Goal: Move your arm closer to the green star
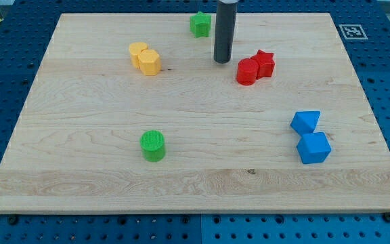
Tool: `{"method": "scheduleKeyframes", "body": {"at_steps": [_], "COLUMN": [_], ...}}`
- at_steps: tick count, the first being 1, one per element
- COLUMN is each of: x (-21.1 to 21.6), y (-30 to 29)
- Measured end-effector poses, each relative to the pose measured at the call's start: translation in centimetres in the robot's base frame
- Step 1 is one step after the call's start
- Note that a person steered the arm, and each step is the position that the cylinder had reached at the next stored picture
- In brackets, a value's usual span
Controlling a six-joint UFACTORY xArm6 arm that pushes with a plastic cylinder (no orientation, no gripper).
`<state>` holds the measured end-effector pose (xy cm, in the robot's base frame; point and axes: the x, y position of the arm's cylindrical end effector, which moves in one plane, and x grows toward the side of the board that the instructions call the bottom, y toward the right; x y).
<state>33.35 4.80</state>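
Observation:
The green star (200, 24) lies near the view's top edge of the wooden board (80, 176), a little left of centre. My tip (222, 61) rests on the board below and slightly right of the star, a short gap apart from it. The rod rises straight up out of the view's top. A red cylinder (247, 72) and a red star (263, 63) touch each other just to the right of my tip.
Two yellow blocks (145, 58) sit together at the upper left. A green cylinder (153, 146) stands at lower left of centre. Two blue blocks (311, 137) sit together at the right. A fiducial marker (353, 30) is at the board's top right corner.

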Motion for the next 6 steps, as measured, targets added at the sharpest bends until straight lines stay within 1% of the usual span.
{"method": "scheduleKeyframes", "body": {"at_steps": [2, 3, 4, 5, 6], "x": [-0.5, -2.4, -5.3, -11.7, -13.5], "y": [2.4, 6.5, 8.5, 8.0, 3.1]}}
